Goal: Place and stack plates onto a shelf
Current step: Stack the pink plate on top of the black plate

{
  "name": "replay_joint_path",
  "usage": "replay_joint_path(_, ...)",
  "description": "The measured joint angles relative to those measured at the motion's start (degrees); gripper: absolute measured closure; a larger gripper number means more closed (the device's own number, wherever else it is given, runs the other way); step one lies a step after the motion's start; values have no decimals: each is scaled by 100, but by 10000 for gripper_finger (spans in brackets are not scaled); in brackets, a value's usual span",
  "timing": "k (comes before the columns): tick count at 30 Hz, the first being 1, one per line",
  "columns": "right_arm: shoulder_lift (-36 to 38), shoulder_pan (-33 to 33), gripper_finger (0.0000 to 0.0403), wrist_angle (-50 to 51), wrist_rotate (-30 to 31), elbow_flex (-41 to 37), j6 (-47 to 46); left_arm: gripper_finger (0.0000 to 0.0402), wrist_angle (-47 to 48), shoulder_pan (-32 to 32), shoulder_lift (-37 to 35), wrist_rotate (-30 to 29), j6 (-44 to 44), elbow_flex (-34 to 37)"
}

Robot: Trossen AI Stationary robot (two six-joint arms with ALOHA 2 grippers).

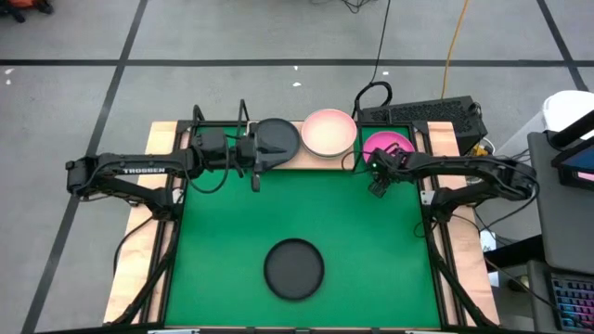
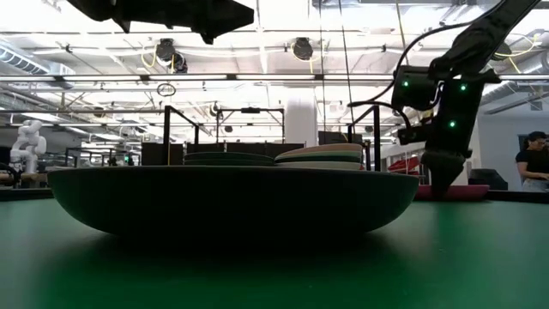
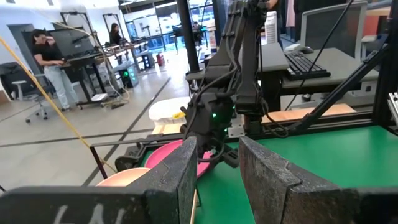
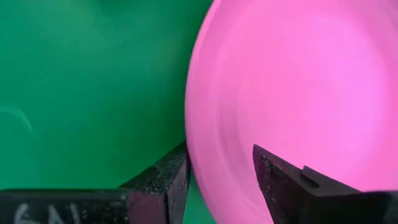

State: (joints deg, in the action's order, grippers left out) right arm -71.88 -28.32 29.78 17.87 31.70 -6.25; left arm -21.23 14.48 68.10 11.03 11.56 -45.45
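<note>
Right up close to the low camera sits one black plate (image 2: 232, 199), alone at lower centre of the mat (image 1: 223, 269) from above. We see two stacks on the shelf (image 1: 167, 134) along the top edge. Our right gripper (image 4: 221, 171) is spread over the magenta plate (image 4: 298, 99) rim at upper right, not pinching yet. Left gripper (image 1: 256, 167) hangs spread by the dark stack (image 1: 277, 137). We'd guess two plates left.

White "TROSSEN" lettering along the left arm (image 1: 139, 170), the only readable text.
</note>
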Motion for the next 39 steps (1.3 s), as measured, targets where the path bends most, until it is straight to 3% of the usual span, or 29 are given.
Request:
replay_joint_path(4,-22,0,275,2,0,0,-1,277,0,0,2,0,-54,0)
replay_joint_path(11,139,4,390,-44,6,0,38,277,1,0,2,0,-233,0)
replay_joint_path(18,984,26,400,-121,35,82,-128,277,14,0,-209,-76,-309,-2)
replay_joint_path(27,1939,31,402,-448,487,850,274,277,894,248,-1179,-618,-149,-2)
replay_joint_path(32,1650,185,402,-1131,466,1442,871,277,1505,553,-1621,-623,-190,-2)
replay_joint_path(39,502,633,402,-1935,444,2417,1812,277,1949,760,-1976,-621,-242,-2)
